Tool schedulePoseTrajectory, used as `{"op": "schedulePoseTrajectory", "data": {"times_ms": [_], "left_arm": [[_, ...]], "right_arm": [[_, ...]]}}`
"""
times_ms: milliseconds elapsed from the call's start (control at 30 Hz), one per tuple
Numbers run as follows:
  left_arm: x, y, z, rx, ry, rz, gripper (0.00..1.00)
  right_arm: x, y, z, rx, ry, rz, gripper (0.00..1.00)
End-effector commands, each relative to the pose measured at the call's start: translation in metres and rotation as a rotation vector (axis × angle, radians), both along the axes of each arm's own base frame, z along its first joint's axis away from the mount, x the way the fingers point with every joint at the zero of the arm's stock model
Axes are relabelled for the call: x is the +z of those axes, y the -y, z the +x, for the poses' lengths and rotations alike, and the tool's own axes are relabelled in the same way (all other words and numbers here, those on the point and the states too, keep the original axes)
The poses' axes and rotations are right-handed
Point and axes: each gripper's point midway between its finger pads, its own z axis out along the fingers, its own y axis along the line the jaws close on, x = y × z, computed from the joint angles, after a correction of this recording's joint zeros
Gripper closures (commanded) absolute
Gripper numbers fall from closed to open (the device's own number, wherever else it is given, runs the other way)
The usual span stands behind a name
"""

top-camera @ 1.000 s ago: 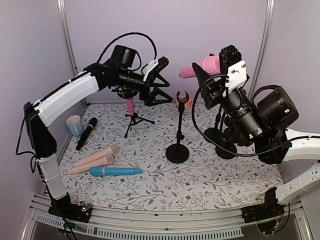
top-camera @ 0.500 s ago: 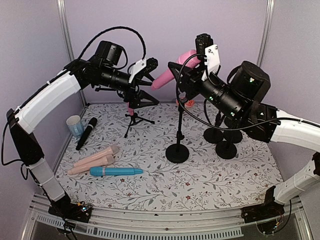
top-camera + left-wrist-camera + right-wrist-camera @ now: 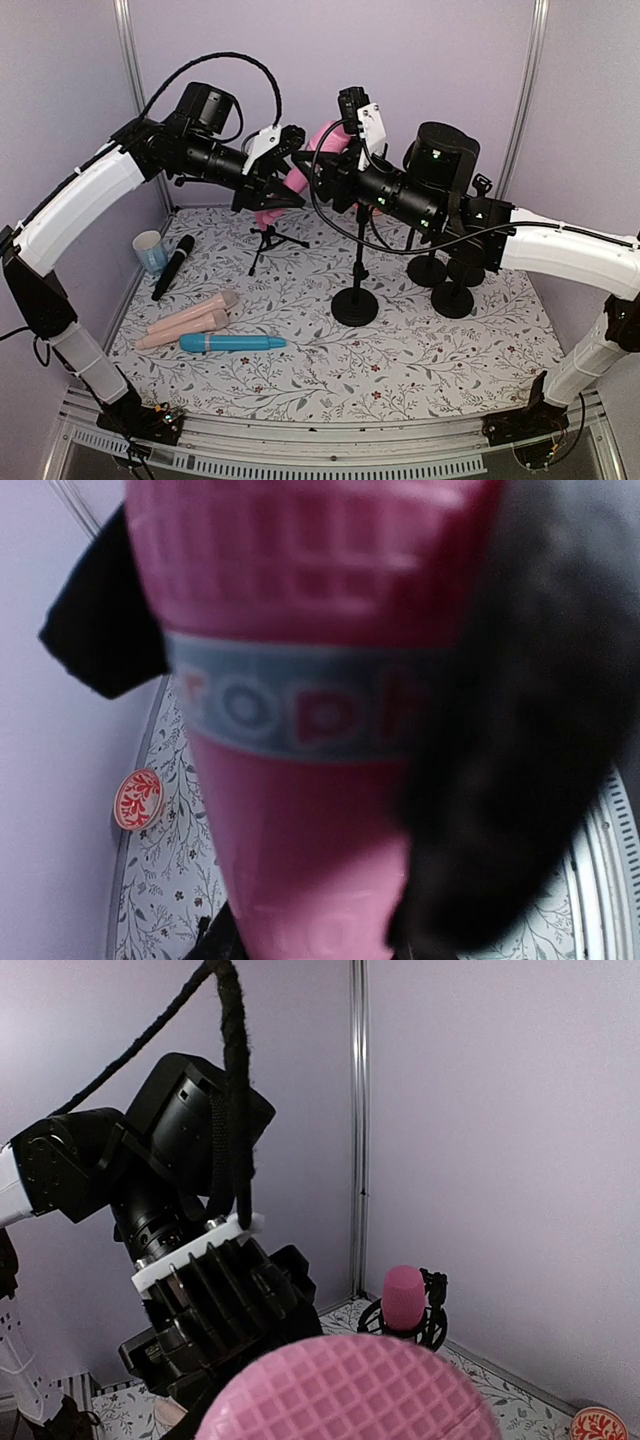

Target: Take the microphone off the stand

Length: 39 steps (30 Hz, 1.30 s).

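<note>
Found pink microphone [image 3: 322,137] up in the air between both arms, above the surface [image 3: 420,350], off the black stand [image 3: 357,262]. Saw right pincer [image 3: 324,162] pinching it. Saw left pincer [image 3: 290,172] clamped on its body too, with fingers [image 3: 520,730] pressed against the pink barrel. Noted blue mic [image 3: 232,343] and black mic [image 3: 172,266] lying flat at left of surface, well apart from stand.

Overhead plus close wrists, microphone [image 3: 300,780] shared
</note>
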Motion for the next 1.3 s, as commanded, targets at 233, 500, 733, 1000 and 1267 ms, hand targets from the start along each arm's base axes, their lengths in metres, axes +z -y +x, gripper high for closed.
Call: {"op": "schedulePoseTrajectory", "data": {"times_ms": [233, 500, 733, 1000, 1267], "left_arm": [[-0.050, -0.053, 0.014, 0.153, 0.056, 0.182, 1.00], [-0.135, -0.172, 0.046, 0.458, -0.035, 0.389, 1.00], [-0.224, -0.274, 0.053, 0.705, -0.118, 0.625, 1.00], [-0.276, -0.322, 0.078, 0.878, -0.215, 0.750, 1.00], [-0.307, -0.334, 0.097, 0.961, -0.228, 0.801, 0.92]], "right_arm": [[0.037, 0.044, -0.002, -0.061, 0.015, 0.090, 0.22], [0.050, 0.098, -0.009, -0.178, 0.037, 0.109, 0.19], [0.023, 0.122, -0.008, -0.241, -0.087, 0.080, 0.21], [-0.043, 0.132, -0.013, -0.231, -0.317, 0.062, 0.28], [-0.117, 0.139, -0.023, -0.218, -0.539, 0.058, 0.34]]}}
